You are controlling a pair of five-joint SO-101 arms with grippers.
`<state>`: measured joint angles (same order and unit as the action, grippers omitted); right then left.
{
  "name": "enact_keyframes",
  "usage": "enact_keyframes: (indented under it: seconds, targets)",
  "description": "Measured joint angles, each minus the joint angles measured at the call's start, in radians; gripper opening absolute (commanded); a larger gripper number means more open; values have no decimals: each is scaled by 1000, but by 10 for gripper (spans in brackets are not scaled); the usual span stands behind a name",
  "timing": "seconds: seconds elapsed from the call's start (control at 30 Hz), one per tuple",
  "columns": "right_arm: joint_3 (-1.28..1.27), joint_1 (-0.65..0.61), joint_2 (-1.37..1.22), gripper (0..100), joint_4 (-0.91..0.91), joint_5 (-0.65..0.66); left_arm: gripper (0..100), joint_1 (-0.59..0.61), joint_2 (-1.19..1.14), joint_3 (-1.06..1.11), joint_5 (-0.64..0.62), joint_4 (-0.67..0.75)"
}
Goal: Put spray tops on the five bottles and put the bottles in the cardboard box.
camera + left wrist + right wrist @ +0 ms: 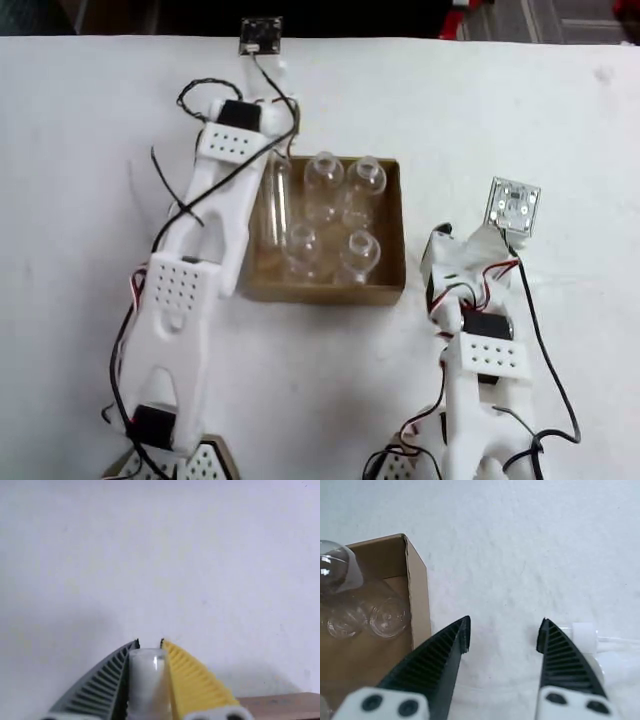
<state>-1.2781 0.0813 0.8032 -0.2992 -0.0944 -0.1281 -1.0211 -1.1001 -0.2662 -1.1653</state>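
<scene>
The left tool [150, 642] pinches a clear bottle [147, 680] along the cardboard box's [325, 292] left wall. The right tool [502, 627], spread, should centre on a spray top [582, 630] beside it before closing.

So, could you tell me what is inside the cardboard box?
Four clear bottles stand uncapped in the cardboard box; a fifth bottle lies along its left wall, partly covered by the left arm.

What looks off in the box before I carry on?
The four bottles standing in the cardboard box have bare open necks, no spray tops. Two spray tops lie loose on the table beside the right gripper, jaws open. The left gripper holds a fifth bottle.
</scene>
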Motion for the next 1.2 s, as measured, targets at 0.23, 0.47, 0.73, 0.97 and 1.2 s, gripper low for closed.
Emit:
enact_keyframes:
  seconds: [0.23,0.47,0.73,0.97,1.2]
  targets:
    - [0,0,0,198,0,6,21,-12,109,0,0,-146]
    - [0,0,0,198,0,49,20,-12,204,0,0,-269]
    - [0,0,0,198,0,55,20,-55,270,0,0,-374]
    - [0,0,0,198,0,57,20,-89,321,0,0,-434]
    - [0,0,0,198,0,57,20,-87,322,-2,0,-473]
